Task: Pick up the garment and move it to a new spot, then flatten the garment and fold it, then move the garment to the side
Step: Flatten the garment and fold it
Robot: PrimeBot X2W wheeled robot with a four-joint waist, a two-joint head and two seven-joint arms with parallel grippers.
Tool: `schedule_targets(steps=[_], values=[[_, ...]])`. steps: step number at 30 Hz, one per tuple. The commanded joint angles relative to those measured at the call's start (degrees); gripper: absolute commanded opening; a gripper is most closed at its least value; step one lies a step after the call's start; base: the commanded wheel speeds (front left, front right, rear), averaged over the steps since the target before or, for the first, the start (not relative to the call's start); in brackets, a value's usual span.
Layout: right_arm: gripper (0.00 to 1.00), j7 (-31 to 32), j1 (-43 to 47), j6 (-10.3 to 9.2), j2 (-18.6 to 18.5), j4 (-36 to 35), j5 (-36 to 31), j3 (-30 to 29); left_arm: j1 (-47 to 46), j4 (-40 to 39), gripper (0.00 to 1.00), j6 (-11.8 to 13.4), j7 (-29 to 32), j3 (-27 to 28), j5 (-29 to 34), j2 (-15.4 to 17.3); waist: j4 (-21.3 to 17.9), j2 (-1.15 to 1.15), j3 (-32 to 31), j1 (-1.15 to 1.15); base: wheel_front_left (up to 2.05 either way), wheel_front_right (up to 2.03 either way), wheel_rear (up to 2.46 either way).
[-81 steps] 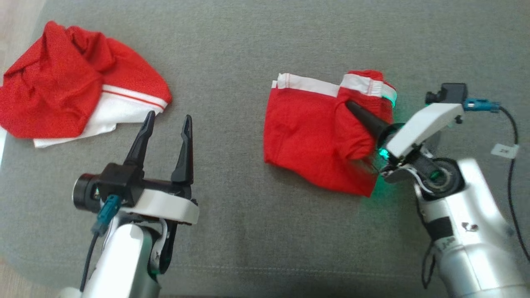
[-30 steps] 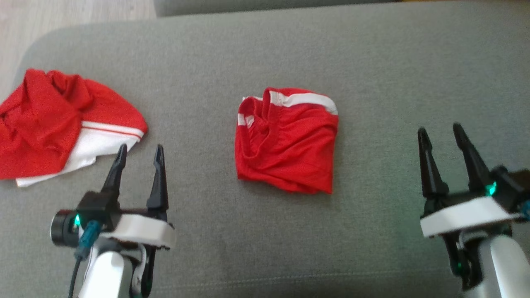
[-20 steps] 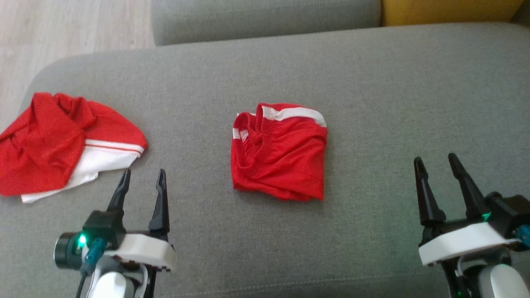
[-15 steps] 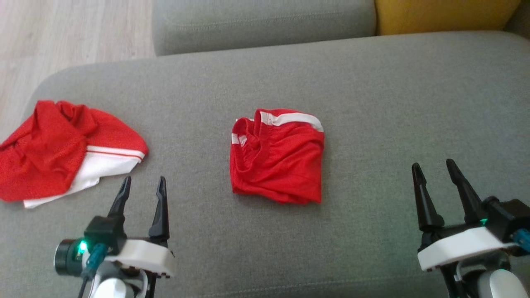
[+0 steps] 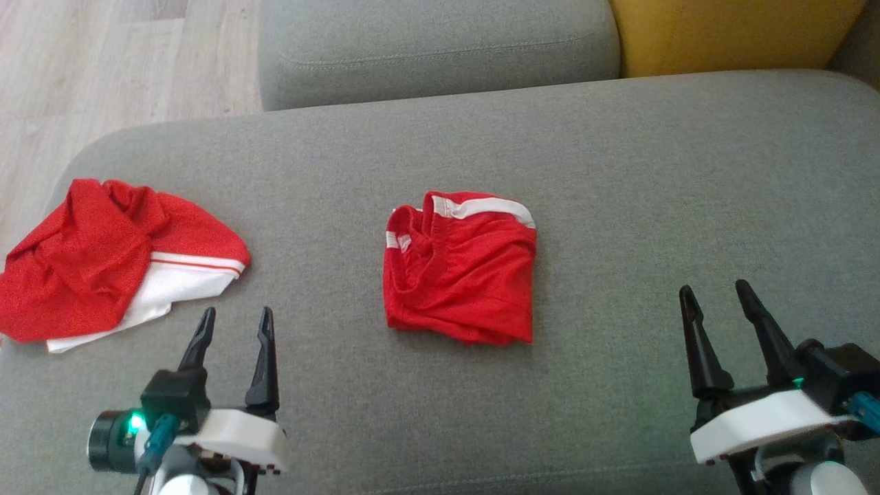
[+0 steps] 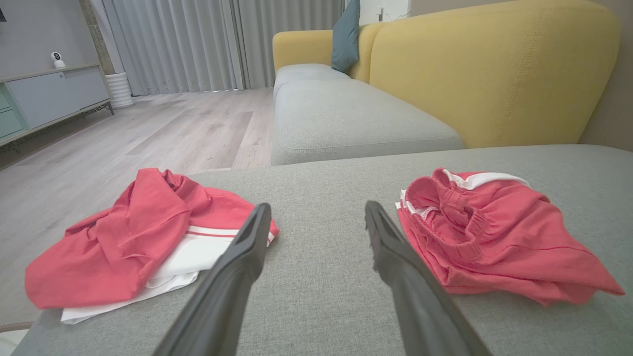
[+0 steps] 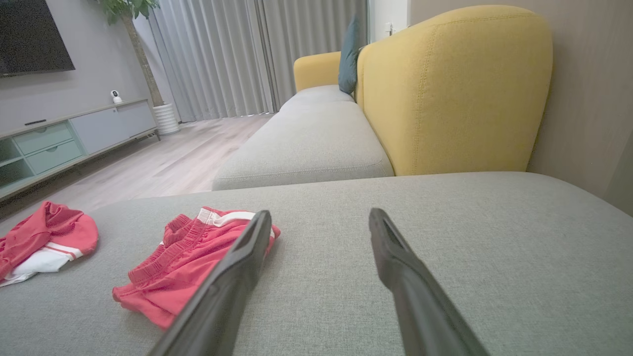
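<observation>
A folded red garment (image 5: 459,268) with a white stripe lies in the middle of the grey sofa seat (image 5: 619,179); it also appears at the right of the left wrist view (image 6: 494,237) and at the left of the right wrist view (image 7: 188,257). My left gripper (image 5: 234,315) stands open at the lower left, well clear of the garment. At the lower right my right gripper (image 5: 711,290) is open too, with nothing between its fingers.
A crumpled red and white garment (image 5: 103,261) lies at the seat's left end, near the edge, and shows in the left wrist view (image 6: 138,237). Wooden floor (image 5: 103,62) lies beyond. A second grey cushion (image 5: 440,48) and a yellow backrest (image 5: 729,34) stand behind.
The right gripper has let go of the folded garment and drawn back to the lower right. The head camera has tilted up, so the cushion, backrest and floor now show.
</observation>
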Motion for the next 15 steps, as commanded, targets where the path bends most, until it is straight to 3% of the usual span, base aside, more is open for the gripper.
schedule_targets(steps=[1,15], values=[[1.00,0.1,-1.3,-0.04,-0.3,-2.3,-0.3,1.1,-1.5,-2.3,1.00,0.5,0.0,2.0,-0.1,1.0,0.1,0.00,0.0,0.00,0.00,0.00,0.00],[1.00,0.2,-1.5,-0.04,-0.3,-1.8,-0.3,0.9,-1.7,-2.3,1.00,1.3,0.1,1.7,-0.4,1.4,0.3,0.00,0.0,0.00,0.00,0.00,0.00]])
